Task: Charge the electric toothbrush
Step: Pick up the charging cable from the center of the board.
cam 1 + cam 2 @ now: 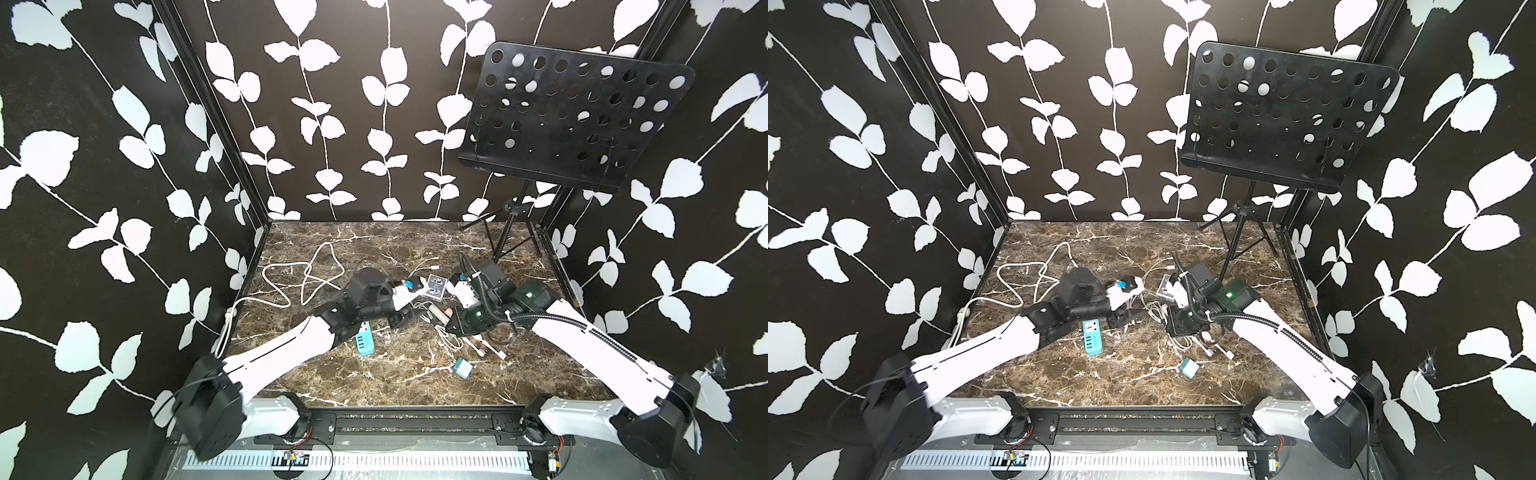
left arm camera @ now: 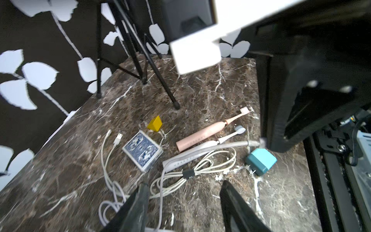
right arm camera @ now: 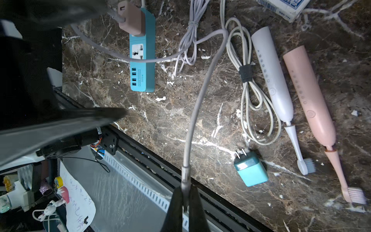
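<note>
While the right pincer [image 3: 185, 189] is clenched on the small plug [image 3: 185, 176] at the free end of the grey cable [image 3: 202, 90], the other end of that cable runs back to the pink adapter [image 3: 131, 20] seated in the teal power strip [image 3: 142, 60]. Both electric toothbrushes lie flat, side by side on the tabletop [image 3: 160, 120]: the white toothbrush [image 3: 271, 76] just beside a tied coil of white cord [image 3: 247, 80], and the pink toothbrush [image 3: 309, 100] on its other side. Which of the two is meant cannot be told. The left pincer [image 2: 184, 186] hovers over the cords, released, with nothing between its jaws. The step in hand looks to be bringing the plug to a socket in the blunt end of a handle, the end away from the bristles. To do it well, the left pincer would best grip the chosen handle around its middle so that it cannot roll or slide, and turn the blunt end toward the plug. The right arm should line the plug up with the handle's long axis before pushing, then push straight. A loop of slack in the grey cable crosses the power strip, so the reach should not tug the adapter loose, though the cable could snag the coil or the teal wall plug [image 3: 251, 170].
</note>
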Robot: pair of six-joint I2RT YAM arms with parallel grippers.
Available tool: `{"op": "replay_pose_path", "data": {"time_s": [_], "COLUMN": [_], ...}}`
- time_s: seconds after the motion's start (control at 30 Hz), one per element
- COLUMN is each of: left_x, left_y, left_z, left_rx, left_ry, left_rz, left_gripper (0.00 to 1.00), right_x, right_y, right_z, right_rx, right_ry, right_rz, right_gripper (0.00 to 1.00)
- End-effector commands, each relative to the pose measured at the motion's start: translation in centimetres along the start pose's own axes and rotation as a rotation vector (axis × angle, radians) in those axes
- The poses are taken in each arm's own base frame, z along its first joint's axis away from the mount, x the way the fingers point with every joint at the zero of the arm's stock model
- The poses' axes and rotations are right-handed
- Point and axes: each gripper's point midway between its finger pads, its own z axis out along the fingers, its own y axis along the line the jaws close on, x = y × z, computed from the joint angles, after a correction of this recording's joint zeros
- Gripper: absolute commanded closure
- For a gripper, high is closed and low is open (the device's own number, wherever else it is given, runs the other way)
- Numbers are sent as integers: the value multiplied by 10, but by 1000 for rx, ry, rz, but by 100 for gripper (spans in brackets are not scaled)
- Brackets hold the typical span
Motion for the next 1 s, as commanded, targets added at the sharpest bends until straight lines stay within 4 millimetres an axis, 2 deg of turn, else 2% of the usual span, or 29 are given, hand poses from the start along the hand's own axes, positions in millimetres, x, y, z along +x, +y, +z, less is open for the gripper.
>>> {"op": "replay_pose_path", "data": {"time_s": [0.0, 0.17, 0.3, 0.47, 0.57, 0.93, 0.97], "left_x": [-39, -33, -38, -36, -35, -25, -23], "left_y": [-5, -14, -23, -25, -28, -29, -26], "left_z": [7, 24, 34, 44, 45, 42, 42], "left_rx": [57, 112, 192, 215, 240, 237, 216], "left_ry": [-147, -171, -197, -193, -193, -142, -126], "left_rz": [180, 242, 230, 257, 259, 244, 226], "left_gripper": [42, 43, 46, 55, 57, 99, 100], "right_x": [10, 2, -2, -5, -8, -23, -25], "right_y": [8, 8, 6, 5, 8, 3, 1], "right_z": [-12, -24, -25, -26, -26, -28, -28], "right_rx": [-71, -103, -115, -118, -142, -136, -123], "right_ry": [55, 27, 28, 30, 25, -17, -24], "right_rz": [-20, 5, 22, 22, 28, 46, 48], "right_gripper": [100, 100, 100, 100, 100, 100, 99]}}
